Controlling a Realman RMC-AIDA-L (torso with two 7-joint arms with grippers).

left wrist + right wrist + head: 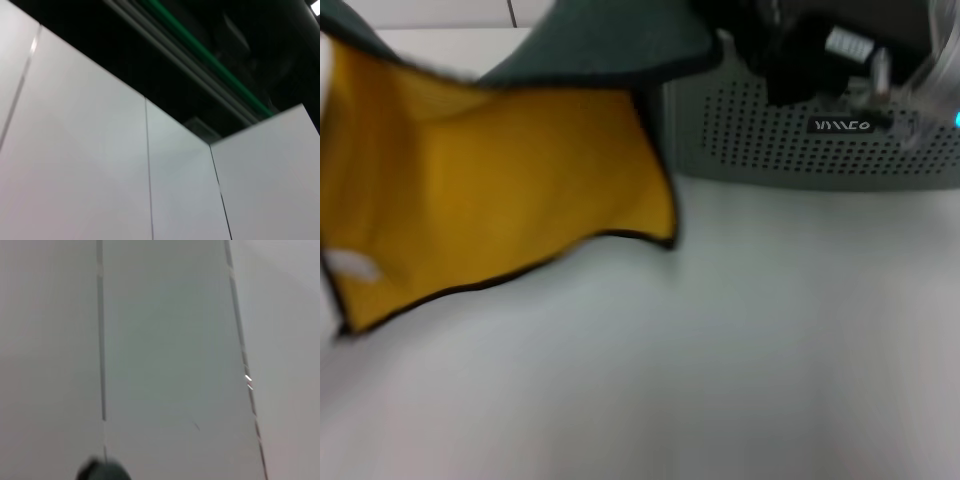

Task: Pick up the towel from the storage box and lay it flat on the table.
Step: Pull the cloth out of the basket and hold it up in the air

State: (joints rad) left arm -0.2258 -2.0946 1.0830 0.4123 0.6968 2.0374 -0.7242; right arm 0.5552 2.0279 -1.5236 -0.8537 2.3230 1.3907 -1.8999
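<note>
our grippers come first, and we cannot place either one: the head view shows only a dark arm part with clear plastic (895, 75) at the upper right of the frame, over the box, and neither wrist view shows fingers. still, both grippers are clenched.

going from largest to smallest: the table (770, 340) fills the lower half and right of the head view, plain and white. the towel (490, 210) takes up the left and upper centre of the frame, hanging in the air with its mustard side toward us and the dark grey-green side folded over along the top. its black edging runs along the lower border, and a small white label (355, 265) sits near the lower left corner. what holds it lies outside the frame. the storage box (800, 140) stands at the upper right, its dotted wall and small logo patch (842, 126) facing us, just behind the towel's right edge.

we judge the pick-up done and the carry under way: the towel is out of the box and over the table. next it calls for lowering the hanging edge onto the bare surface, then drawing the cloth out so the folded top opens flat.

the box and the dark arm part crowd the towel's right corner.

both wrist views show mostly pale panels and seams, no task things.
</note>
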